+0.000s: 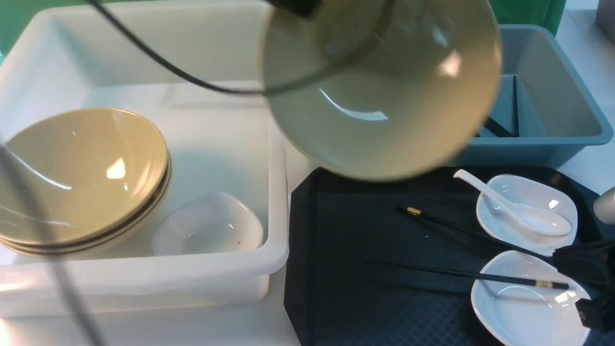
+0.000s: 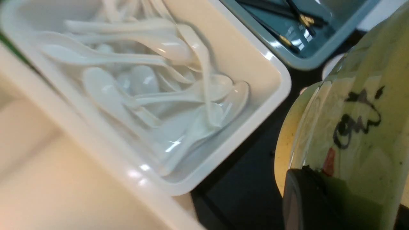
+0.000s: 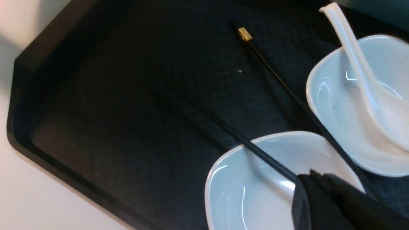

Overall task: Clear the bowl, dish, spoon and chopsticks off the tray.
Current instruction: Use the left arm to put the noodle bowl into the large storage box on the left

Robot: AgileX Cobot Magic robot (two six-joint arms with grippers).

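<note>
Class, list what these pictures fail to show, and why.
- Held bowl's upper rim: cut off by the front view's top edge.
- Chopstick's gold band: hidden behind the right end effector, right wrist view.
- Front dish's bottom edge: cropped, front view.

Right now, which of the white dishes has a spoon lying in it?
The dish on the tray nearer the blue-grey tub; the other tray dish has a chopstick across it.
</note>
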